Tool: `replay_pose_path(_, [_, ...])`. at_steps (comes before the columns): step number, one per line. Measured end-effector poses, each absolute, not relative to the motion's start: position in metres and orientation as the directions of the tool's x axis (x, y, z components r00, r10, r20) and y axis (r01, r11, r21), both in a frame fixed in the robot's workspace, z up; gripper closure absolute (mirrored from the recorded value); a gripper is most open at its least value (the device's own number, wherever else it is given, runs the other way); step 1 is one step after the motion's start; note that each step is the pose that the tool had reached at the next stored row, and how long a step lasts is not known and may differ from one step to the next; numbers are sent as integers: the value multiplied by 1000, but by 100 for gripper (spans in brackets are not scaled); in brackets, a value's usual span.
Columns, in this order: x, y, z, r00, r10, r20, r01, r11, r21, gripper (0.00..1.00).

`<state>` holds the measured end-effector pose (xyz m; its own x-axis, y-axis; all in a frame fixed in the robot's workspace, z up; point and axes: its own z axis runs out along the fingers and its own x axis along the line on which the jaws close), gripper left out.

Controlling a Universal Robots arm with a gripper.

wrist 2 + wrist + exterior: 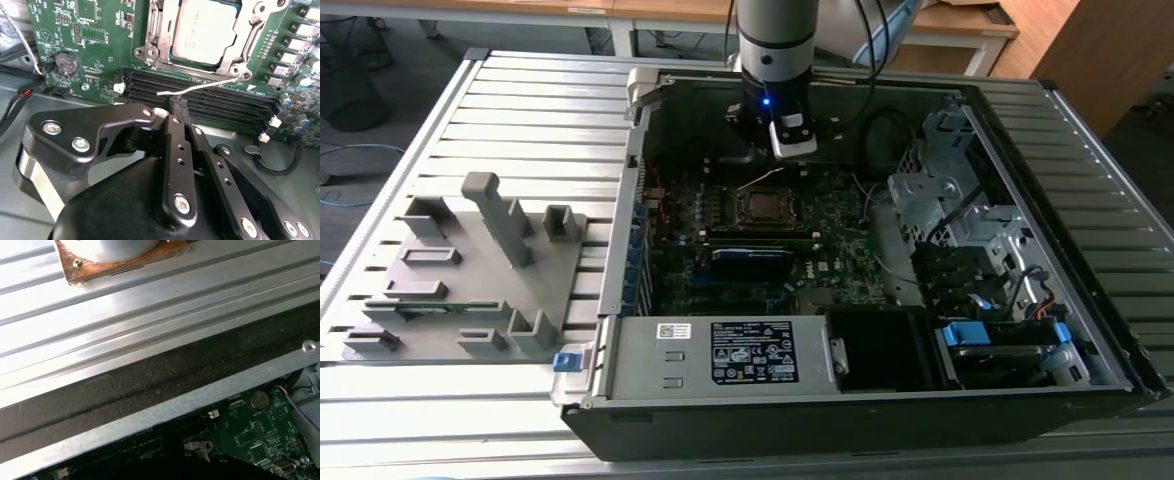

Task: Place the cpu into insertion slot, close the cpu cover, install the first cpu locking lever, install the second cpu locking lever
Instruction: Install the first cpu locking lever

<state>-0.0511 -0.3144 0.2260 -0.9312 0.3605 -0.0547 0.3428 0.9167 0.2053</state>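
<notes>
The computer case (607,300) lies open on the table. On its green board the insertion slot (761,206) holds the cpu (205,27), silver top up. The cpu cover (161,35), a silvery frame, lies flat around the chip. One thin silvery locking lever (212,85) stands loose and slants across the black memory slots (220,107). My gripper (178,104) hangs over the far side of the socket (787,150) with its black fingers (175,150) shut. Their tip meets the lever's free end; the rod is not clamped.
A grey plastic fixture (467,270) sits at the exterior view's left. The power supply (747,355) fills the case's front, and drive cages (961,200) line the exterior view's right. A coin battery (66,62) and loose cables (20,95) lie near the gripper.
</notes>
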Motion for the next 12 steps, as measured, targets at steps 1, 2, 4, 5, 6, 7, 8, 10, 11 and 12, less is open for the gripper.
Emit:
replay_pose_path(1, [-51, -314, 227, -931, 360, -55, 343, 917, 205, 89])
replay_pose_path(2, [-51, -314, 228, -931, 360, -55, 343, 917, 205, 89])
replay_pose_path(4, [-51, -315, 229, -931, 360, -55, 343, 917, 205, 89])
replay_pose_path(5, [-51, -314, 230, -931, 360, -55, 343, 917, 205, 89])
replay_pose_path(6, [-51, -314, 230, -931, 360, -55, 343, 917, 205, 89])
replay_pose_path(7, [-51, -314, 230, -931, 360, -55, 343, 917, 205, 89])
replay_pose_path(8, [-51, -314, 230, -931, 361, -55, 343, 917, 205, 89])
replay_pose_path(10, [-51, -315, 230, -931, 361, -55, 343, 917, 205, 89])
replay_pose_path(11, [-51, -315, 230, -931, 361, -56, 343, 917, 206, 89])
replay_pose_path(12, [-52, -315, 229, -931, 360, -58, 342, 917, 207, 89])
